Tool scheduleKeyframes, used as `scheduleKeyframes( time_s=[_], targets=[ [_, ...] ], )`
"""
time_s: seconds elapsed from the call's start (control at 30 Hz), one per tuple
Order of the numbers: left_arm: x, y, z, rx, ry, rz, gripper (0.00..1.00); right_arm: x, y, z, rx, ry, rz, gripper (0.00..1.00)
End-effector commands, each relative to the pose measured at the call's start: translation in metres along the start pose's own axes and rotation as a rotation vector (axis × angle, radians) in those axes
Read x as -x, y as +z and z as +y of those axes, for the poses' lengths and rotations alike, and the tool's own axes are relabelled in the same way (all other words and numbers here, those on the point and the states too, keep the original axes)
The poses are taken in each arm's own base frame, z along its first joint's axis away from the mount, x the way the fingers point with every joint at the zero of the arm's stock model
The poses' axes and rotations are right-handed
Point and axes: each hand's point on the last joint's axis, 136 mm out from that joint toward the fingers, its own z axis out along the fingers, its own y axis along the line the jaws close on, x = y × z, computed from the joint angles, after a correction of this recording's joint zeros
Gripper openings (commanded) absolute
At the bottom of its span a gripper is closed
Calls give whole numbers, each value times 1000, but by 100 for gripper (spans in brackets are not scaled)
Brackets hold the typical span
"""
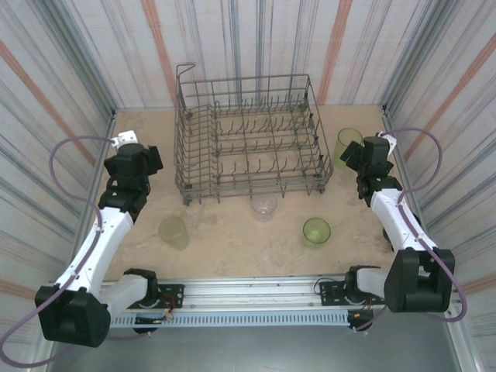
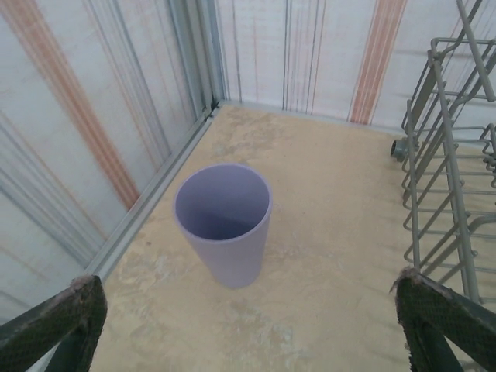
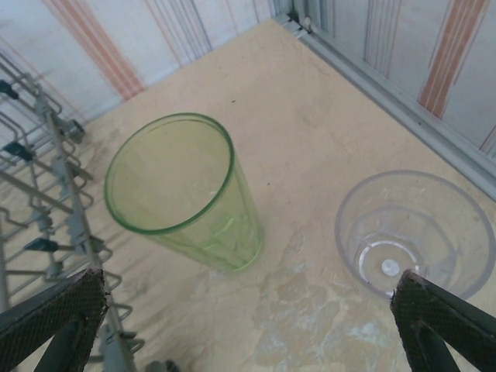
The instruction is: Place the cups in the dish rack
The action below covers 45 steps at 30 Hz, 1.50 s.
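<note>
1. The rack [image 1: 252, 139] is set upright at the back middle of the table [image 1: 232, 256], with a wire loop at its back left corner
2. The left gripper [image 1: 133, 151] is held left of the rack; its fingers [image 2: 62, 318] are spread wide and nothing is gripped
3. A lavender cup [image 2: 225, 221] is seen upright just ahead between those fingers, untouched; it is flanked by the striped wall [image 2: 77, 116] on its left and the rack's side wires on its right, bare table lying on both sides
4. The right gripper [image 1: 364, 149] is held right of the rack, fingers [image 3: 54, 310] wide apart and empty
5. Ahead of it a green cup [image 3: 182, 194] is stood near the rack's wires, and a clear cup [image 3: 415, 232] near the wall rail, the two apart
6. In front of the rack three more cups are stood on the table: a clear one [image 1: 264, 207] nearest it, and a green one at each side [image 1: 173, 232] [image 1: 316, 232]
</note>
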Motion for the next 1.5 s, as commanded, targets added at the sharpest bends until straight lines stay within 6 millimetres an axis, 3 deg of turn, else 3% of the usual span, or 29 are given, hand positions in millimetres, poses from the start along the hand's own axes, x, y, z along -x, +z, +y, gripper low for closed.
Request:
scheduleKeyframes(
  time_s=[0.0,0.13,0.37,0.5,0.9,1.17,1.47],
  targets=[
    [-23,-23,20,54,-26,165,99,1,-16,14,60,19,56,99],
    [-39,-42,37,112,-50,292,99,-2,-23,23,80,-33,115,99],
    [-65,-77,19,-30,-137,511,99,-12,-26,38,153,-50,197,99],
    [-90,-92,4,-116,-170,655,99,-15,-24,41,165,-53,209,99],
    [-149,-116,-11,-195,-222,885,99,-26,-16,48,187,-55,262,99],
    [-181,-121,-8,-160,-225,943,79,-29,-14,47,184,-56,268,99],
    [-190,-121,3,-109,-225,919,63,-29,-15,47,186,-53,265,99]
  ],
)
